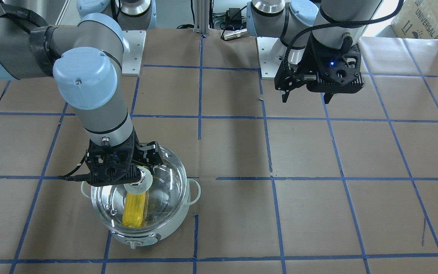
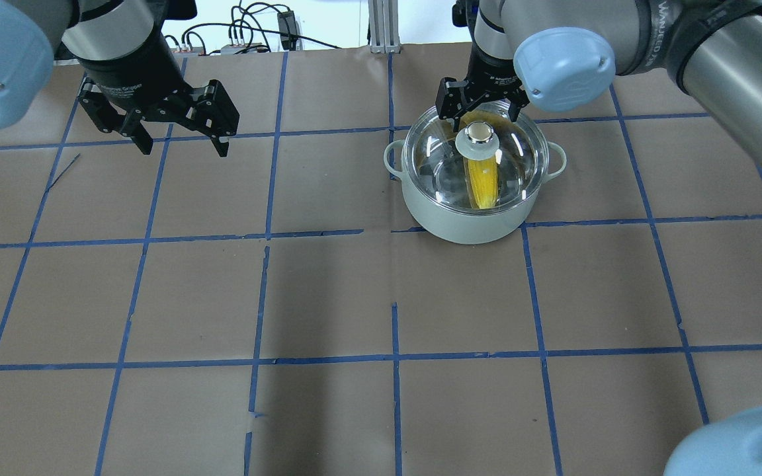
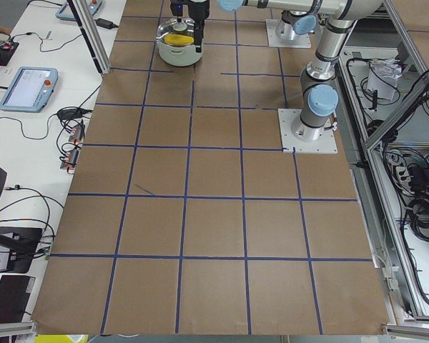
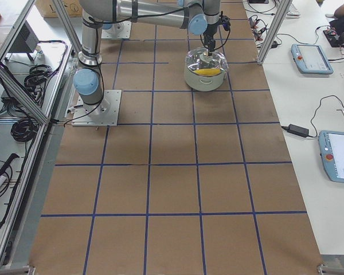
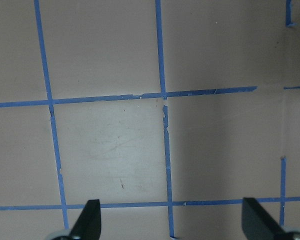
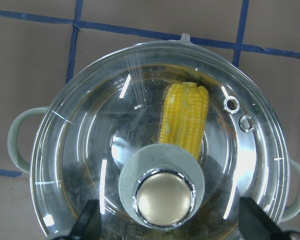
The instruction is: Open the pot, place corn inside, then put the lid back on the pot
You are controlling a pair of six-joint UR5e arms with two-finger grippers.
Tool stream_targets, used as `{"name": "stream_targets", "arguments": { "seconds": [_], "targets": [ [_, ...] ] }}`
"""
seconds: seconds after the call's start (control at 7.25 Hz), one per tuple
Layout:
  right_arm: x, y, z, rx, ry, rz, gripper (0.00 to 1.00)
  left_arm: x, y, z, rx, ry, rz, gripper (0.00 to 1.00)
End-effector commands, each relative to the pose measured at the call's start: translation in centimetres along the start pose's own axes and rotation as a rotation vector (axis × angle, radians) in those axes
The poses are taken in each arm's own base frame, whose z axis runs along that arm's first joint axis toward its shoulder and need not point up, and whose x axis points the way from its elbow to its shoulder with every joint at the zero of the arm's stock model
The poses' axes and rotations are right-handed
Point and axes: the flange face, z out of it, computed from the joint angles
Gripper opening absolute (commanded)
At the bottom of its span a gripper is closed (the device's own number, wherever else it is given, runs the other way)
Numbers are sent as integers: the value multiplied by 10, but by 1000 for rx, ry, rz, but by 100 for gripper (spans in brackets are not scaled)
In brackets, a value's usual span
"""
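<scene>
The pale mint pot (image 2: 460, 221) stands on the table with the clear glass lid (image 2: 520, 155) sitting on its rim. The yellow corn (image 2: 483, 185) lies inside, seen through the glass, also in the right wrist view (image 6: 187, 120). My right gripper (image 2: 485, 114) is open just above the lid. Its fingers stand wide on either side of the lid's knob (image 6: 162, 192) without touching it. My left gripper (image 2: 179, 142) is open and empty, hovering over bare table far from the pot. Its fingers (image 5: 90, 220) show only taped paper below.
The table is brown paper with a blue tape grid (image 2: 394, 360). The arm base plates (image 1: 133, 53) sit at the robot's side. A cardboard box (image 1: 428, 19) lies past the table corner. Tablets (image 4: 312, 57) lie on the side bench.
</scene>
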Motion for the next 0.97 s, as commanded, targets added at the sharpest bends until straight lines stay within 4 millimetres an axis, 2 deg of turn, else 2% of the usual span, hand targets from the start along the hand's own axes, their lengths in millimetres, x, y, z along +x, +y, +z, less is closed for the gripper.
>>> {"name": "stream_targets", "arguments": {
  "seconds": [0.0, 0.83],
  "targets": [
    [0, -7, 10, 19, -3, 9, 96, 0, 1, -2, 4, 0, 19, 100],
    [-1, -7, 11, 16, -3, 7, 95, -1, 4, 1, 4, 11, 13, 100]
  ]
}}
